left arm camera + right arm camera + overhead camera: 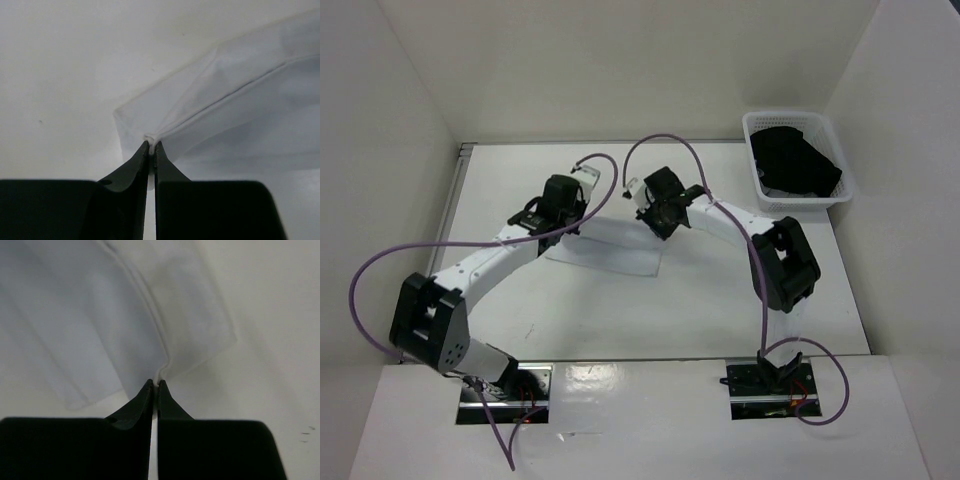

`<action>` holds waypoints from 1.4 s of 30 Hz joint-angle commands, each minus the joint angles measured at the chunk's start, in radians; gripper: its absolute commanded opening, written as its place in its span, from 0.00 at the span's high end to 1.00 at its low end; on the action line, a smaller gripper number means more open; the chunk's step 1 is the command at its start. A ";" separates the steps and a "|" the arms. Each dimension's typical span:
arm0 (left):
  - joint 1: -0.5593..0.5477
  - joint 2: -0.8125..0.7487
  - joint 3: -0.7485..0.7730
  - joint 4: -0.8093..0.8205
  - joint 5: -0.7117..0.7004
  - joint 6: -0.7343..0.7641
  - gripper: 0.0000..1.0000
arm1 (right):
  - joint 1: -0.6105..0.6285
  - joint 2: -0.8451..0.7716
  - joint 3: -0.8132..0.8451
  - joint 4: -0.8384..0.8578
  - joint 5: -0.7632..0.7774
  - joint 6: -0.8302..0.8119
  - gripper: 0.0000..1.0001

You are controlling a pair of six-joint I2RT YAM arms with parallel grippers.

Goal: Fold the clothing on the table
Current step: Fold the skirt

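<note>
Left claw: the jaws are pressed nearly together, and a small bunched fold of the white clothing is pinched at their tips. Creases are seen fanning out from the pinch point. A stitched hem line is seen running from it toward the upper right of the left wrist view.

Right claw: the jaws are likewise closed, with a narrow pucker of the same clothing nipped between the tips at an edge close to a corner. A seam line is seen curving upward from the pinch.

In the overhead view the clothing is found at the middle of the bench, under and between the two wrists. A flat pale panel of it is spread toward the near side. It cannot be told whether the gripped edges are raised off the surface.

A white lattice basket is noted at the far right corner of the bench, with a black garment inside it, well apart from both claws.
</note>
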 commanded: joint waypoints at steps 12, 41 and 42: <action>-0.030 -0.545 0.016 -0.527 0.556 0.178 1.00 | 0.013 -0.451 -0.056 -0.686 -0.641 -0.429 1.00; 0.013 -0.322 0.085 -0.100 0.231 0.283 1.00 | -0.081 -0.220 0.122 -0.234 -0.220 -0.096 1.00; 0.013 -0.305 0.100 -0.070 0.209 0.283 1.00 | -0.081 -0.220 0.122 -0.182 -0.192 -0.084 1.00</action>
